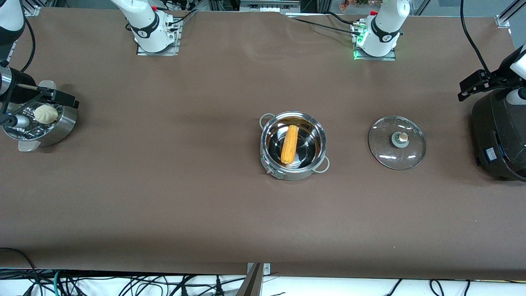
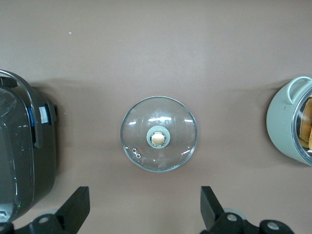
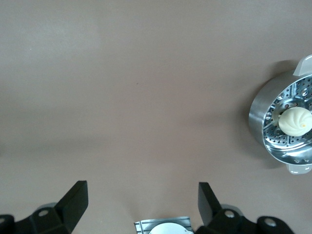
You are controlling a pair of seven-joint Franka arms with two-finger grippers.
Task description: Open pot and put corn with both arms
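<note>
Front view: two pots (image 1: 293, 146), one corn (image 1: 289, 144), one lid (image 1: 396, 142).

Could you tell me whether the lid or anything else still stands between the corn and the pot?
Nothing visible does: the corn already lies inside the open pot, and the glass lid rests flat on the table beside it, toward the left arm's end.
</note>
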